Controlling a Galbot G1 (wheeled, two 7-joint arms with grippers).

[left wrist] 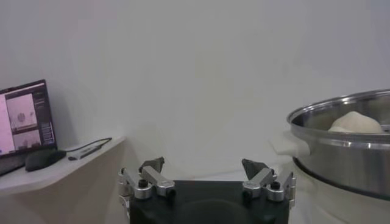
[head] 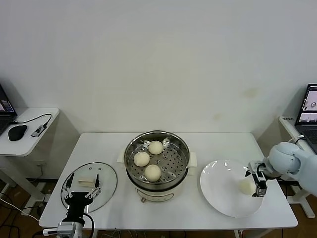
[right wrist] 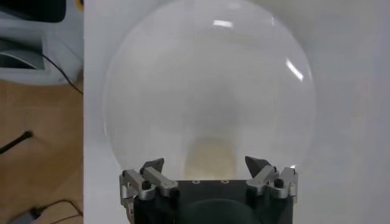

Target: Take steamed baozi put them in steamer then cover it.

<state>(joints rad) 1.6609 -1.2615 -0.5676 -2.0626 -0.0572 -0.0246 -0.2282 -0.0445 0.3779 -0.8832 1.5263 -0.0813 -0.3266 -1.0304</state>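
You see the last baozi [right wrist: 211, 159] on the plate [right wrist: 158, 79] only partly, its near side tucked behind the right gripper [right wrist: 208, 165]. The steamer [left wrist: 341, 143] runs off the left wrist view's edge.

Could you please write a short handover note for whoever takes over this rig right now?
Right gripper: open, above the last baozi on the plate, not closed yet.
Left gripper: open, idle over the near edge of the cover, which lies on the table left of the steamer.
Done: three baozi in the steamer.
Left: move the fourth bun, then fit the cover.
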